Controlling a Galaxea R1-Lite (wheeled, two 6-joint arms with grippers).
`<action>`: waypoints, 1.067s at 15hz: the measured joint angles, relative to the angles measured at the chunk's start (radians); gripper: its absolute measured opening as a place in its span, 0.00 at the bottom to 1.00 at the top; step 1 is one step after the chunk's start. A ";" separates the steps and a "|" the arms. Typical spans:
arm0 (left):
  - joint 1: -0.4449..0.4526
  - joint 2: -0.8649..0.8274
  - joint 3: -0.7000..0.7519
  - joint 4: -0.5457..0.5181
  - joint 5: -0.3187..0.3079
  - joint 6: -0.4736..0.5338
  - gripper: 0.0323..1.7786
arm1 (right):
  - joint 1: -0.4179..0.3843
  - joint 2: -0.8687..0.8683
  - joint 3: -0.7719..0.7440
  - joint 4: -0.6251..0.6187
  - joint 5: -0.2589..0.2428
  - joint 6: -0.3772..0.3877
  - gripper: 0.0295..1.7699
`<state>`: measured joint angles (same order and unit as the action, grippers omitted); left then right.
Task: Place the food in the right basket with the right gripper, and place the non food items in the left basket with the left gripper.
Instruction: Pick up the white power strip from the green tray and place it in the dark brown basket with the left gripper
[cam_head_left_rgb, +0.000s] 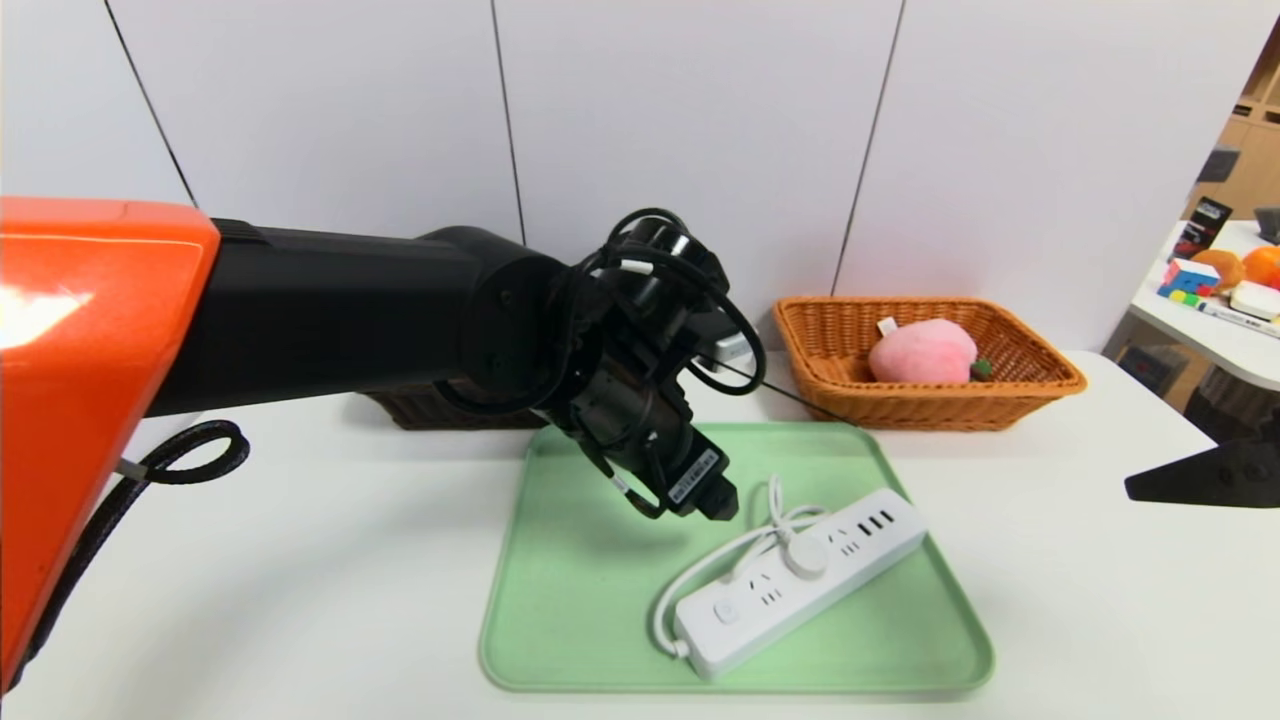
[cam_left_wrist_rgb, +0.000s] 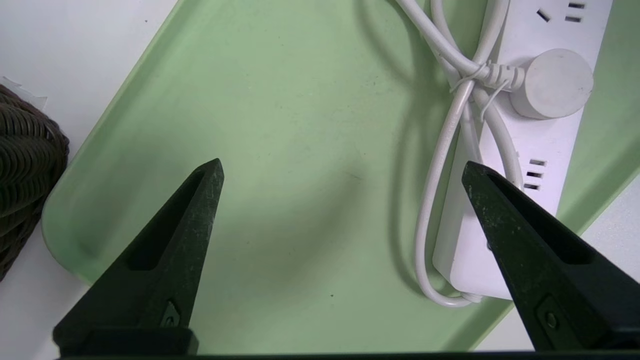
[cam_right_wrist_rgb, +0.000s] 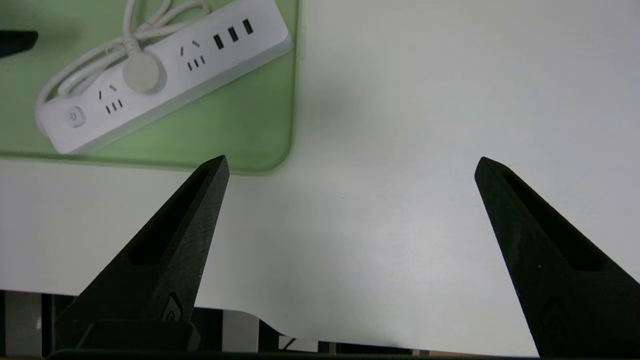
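Note:
The pink plush peach, the food (cam_head_left_rgb: 920, 352), lies inside the orange-tan right basket (cam_head_left_rgb: 1045, 378) at the back right. A white power strip (cam_head_left_rgb: 800, 580) (cam_left_wrist_rgb: 552, 145) (cam_right_wrist_rgb: 165, 65) with its tied cord, a non food item, rests on the green tray (cam_head_left_rgb: 580, 570) (cam_left_wrist_rgb: 275, 125). My left gripper (cam_head_left_rgb: 715, 497) (cam_left_wrist_rgb: 342, 170) hovers open over the tray's bare part, beside the strip, holding nothing. The dark left basket (cam_head_left_rgb: 410, 408) (cam_left_wrist_rgb: 25, 165) is mostly hidden behind the left arm. My right gripper (cam_head_left_rgb: 1180, 480) (cam_right_wrist_rgb: 352, 162) hangs open and empty over the white table, right of the tray.
The white table (cam_head_left_rgb: 250, 560) has bare room on both sides of the tray; its near edge shows in the right wrist view (cam_right_wrist_rgb: 350, 345). A side table (cam_head_left_rgb: 1200, 320) at the far right carries orange fruits (cam_head_left_rgb: 1262, 265) and a colour cube (cam_head_left_rgb: 1188, 278). A white wall stands behind the baskets.

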<state>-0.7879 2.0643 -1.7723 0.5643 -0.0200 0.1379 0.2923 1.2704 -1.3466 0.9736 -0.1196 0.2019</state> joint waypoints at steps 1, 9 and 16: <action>-0.003 0.004 -0.003 0.001 0.000 0.006 0.95 | -0.010 0.005 0.000 -0.009 0.002 0.000 0.96; -0.077 0.028 -0.072 0.015 -0.005 -0.002 0.95 | -0.051 0.021 0.006 -0.011 0.013 0.001 0.96; -0.093 0.044 -0.080 0.021 -0.063 -0.092 0.95 | -0.073 0.036 0.005 -0.011 0.013 0.006 0.96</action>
<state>-0.8813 2.1081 -1.8526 0.5849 -0.0826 0.0462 0.2191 1.3062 -1.3413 0.9621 -0.1066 0.2077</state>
